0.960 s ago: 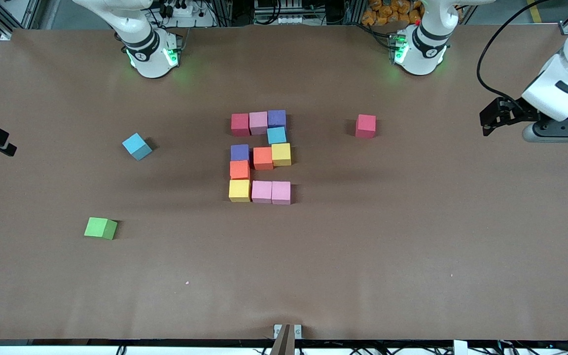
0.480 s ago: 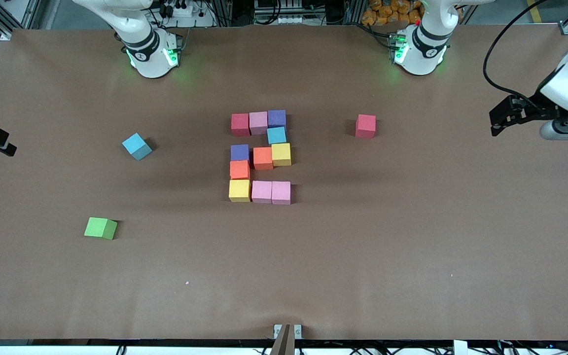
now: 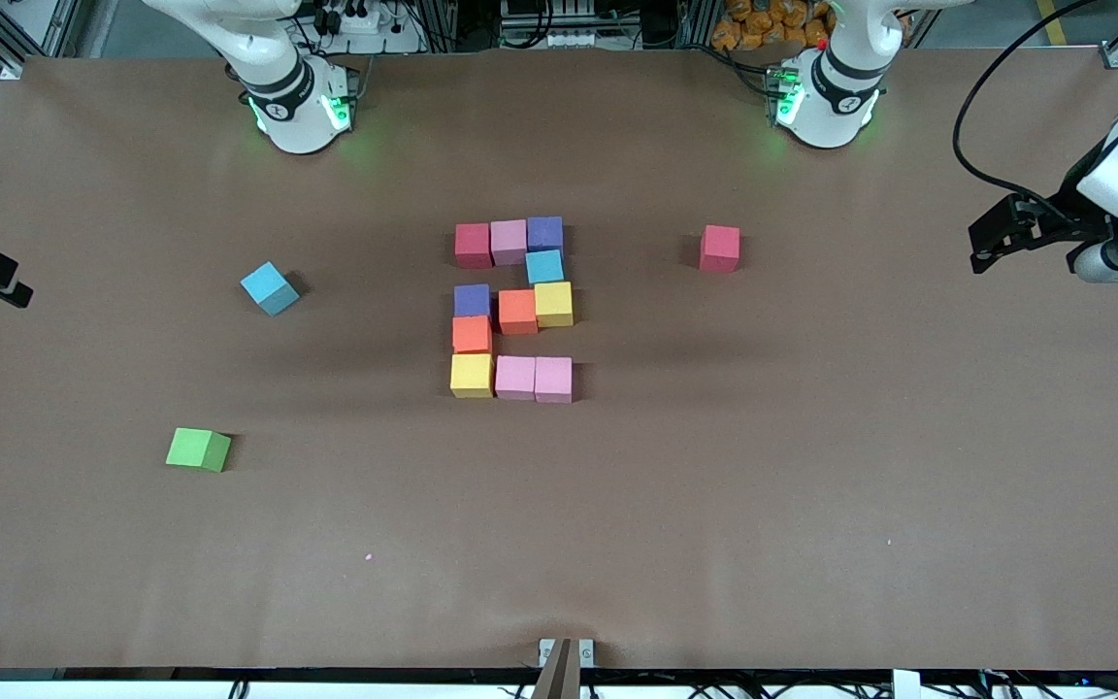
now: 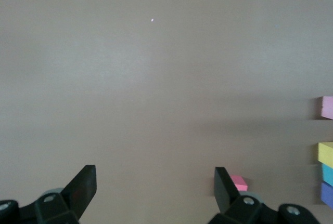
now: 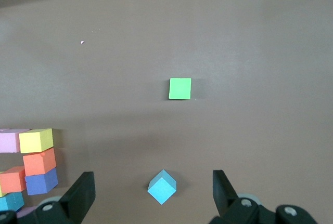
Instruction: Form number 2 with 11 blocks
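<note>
The left tool (image 3: 991,238) – jaws apart, empty – has drawn back toward three o'clock; the right tool (image 5: 151,195) waits, apart; the number 2 (image 3: 512,309) looks finished.

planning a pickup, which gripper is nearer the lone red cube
Left. The left gripper hangs at its own arm's end of the table, the red cube between it and the 2. The right gripper is over the loose blue cube.

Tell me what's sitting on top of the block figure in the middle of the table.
Nothing sits on the block figure: it is one layer of cubes lying flat on the table, every top face bare. Whatever lies under the cubes is covered.
</note>
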Available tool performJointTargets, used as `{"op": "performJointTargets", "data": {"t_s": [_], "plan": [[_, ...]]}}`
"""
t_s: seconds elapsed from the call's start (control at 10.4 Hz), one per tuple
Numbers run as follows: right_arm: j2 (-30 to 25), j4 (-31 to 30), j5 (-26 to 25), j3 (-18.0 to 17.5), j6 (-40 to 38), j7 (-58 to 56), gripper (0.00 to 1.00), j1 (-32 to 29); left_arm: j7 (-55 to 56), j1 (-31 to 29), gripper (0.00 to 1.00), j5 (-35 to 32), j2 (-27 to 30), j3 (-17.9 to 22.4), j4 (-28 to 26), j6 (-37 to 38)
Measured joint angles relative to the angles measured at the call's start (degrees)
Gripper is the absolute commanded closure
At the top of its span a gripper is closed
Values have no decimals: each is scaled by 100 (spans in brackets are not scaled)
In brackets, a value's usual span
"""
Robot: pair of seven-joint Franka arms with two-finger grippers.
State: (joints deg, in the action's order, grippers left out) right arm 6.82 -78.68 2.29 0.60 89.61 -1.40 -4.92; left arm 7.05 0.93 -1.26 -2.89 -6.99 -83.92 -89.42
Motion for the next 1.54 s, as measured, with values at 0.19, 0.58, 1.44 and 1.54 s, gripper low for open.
{"op": "performJointTargets", "data": {"t_s": [0.19,0.58,1.44,1.54], "plan": [[0,0,0,1,0,0,0,0,2,-195,0,336,-2,12,8,-39],[41,-41,0,1,38,0,0,0,2,-263,0,374,-3,-17,17,-204],[44,-34,0,1,40,0,0,0,2,-246,0,374,-3,-49,18,-257],[44,-34,0,2,39,0,0,0,2,-246,0,374,-3,-49,18,-258]]}}
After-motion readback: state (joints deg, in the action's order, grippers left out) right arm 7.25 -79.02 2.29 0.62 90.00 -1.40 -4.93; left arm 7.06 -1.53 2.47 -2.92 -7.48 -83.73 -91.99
